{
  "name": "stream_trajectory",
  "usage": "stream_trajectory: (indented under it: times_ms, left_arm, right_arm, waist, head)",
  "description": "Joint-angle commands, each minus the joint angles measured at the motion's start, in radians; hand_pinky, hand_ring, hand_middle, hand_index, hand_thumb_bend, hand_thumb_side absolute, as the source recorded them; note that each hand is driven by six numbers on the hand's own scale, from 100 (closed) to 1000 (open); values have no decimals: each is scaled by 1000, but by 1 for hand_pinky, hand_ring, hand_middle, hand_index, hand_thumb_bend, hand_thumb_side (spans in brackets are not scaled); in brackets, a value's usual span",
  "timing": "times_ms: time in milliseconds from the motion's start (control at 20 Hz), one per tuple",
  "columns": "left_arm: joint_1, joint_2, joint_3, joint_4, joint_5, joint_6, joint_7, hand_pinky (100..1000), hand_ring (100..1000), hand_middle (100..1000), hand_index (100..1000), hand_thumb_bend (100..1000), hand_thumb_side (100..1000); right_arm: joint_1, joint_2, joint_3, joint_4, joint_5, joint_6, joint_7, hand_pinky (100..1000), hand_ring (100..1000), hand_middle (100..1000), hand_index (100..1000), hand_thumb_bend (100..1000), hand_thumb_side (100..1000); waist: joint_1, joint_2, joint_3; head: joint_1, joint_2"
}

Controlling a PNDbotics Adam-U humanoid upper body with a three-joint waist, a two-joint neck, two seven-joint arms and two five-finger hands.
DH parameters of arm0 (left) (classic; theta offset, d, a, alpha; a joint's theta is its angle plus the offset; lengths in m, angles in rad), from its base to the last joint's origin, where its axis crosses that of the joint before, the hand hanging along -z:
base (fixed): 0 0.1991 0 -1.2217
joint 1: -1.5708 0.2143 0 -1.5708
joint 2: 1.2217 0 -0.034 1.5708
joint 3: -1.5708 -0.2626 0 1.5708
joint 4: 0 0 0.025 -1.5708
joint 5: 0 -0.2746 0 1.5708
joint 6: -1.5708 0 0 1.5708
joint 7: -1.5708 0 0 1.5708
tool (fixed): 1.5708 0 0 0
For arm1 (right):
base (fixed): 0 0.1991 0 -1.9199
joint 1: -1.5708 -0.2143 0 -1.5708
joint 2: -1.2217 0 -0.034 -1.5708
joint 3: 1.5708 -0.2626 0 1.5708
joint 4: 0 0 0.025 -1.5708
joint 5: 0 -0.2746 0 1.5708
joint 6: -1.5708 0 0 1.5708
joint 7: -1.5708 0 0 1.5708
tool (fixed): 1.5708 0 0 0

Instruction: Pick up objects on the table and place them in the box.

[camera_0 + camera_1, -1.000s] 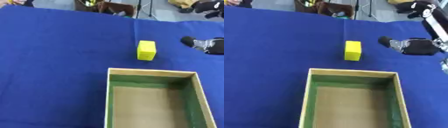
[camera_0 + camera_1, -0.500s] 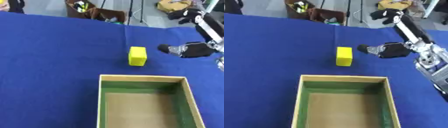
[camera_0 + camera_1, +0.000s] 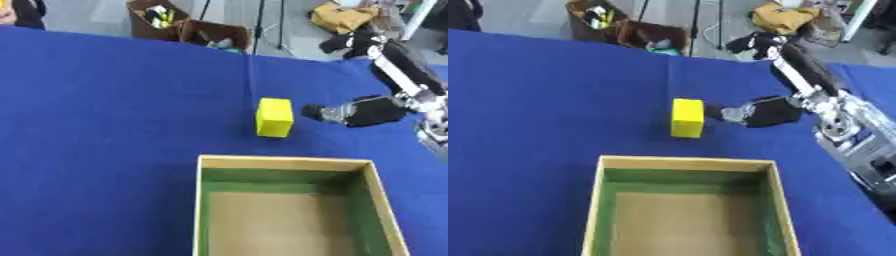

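Note:
A yellow block (image 3: 274, 117) stands on the blue table (image 3: 105, 125), just beyond the far rim of an open box (image 3: 284, 162) with tan walls and a green lining. The box holds nothing that I can see. My right hand (image 3: 759, 112) hangs just to the right of the block at about its height, pointing towards it, with a narrow gap between them. Its arm (image 3: 846, 125) comes in from the right edge. My left hand does not show in either view.
Beyond the table's far edge, brown cartons (image 3: 188, 27) and a tan bundle (image 3: 346, 15) lie on the floor. Blue cloth stretches bare to the left of the block and the box.
My right hand has moved left and closed most of the gap to the yellow block. The camera has shifted too; the block and the box have not moved on the table.

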Motion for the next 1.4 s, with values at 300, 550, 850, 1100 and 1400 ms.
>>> stream_trajectory:
  times_ms: [300, 550, 850, 1100, 1400]
  left_arm:
    - [-10, 1, -7, -17, -5, 1, -10, 520, 604, 583, 837, 100, 1000]
    - [-11, 0, -6, -17, -6, 4, -8, 518, 602, 582, 837, 100, 1000]
    - [-10, -2, -4, -17, -8, 7, -3, 515, 599, 579, 835, 100, 1000]
    - [-12, -3, -4, -17, -8, 8, -4, 514, 599, 578, 835, 100, 1000]
    - [-13, -3, -3, -17, -9, 10, -2, 514, 598, 577, 835, 100, 1000]
  right_arm:
    - [-24, -33, -9, 19, 74, -2, -37, 757, 836, 741, 832, 642, 530]
    - [-31, -32, -2, 22, 107, -11, -45, 756, 834, 741, 828, 609, 528]
    - [-32, -31, 7, 14, 141, -33, -32, 756, 832, 741, 824, 575, 530]
    - [-34, -34, 19, 6, 155, -42, 13, 760, 835, 756, 824, 503, 510]
    - [-24, -42, 28, 21, 232, -74, 100, 761, 830, 771, 821, 345, 542]
  waist:
    - [-12, -11, 13]
    - [-23, -10, 19]
    - [-28, -11, 27]
    - [-34, -12, 30]
    - [-43, -13, 41]
  head:
    - [-21, -33]
    - [-22, -40]
    - [-31, -49]
    - [-44, -59]
    - [-51, -69]
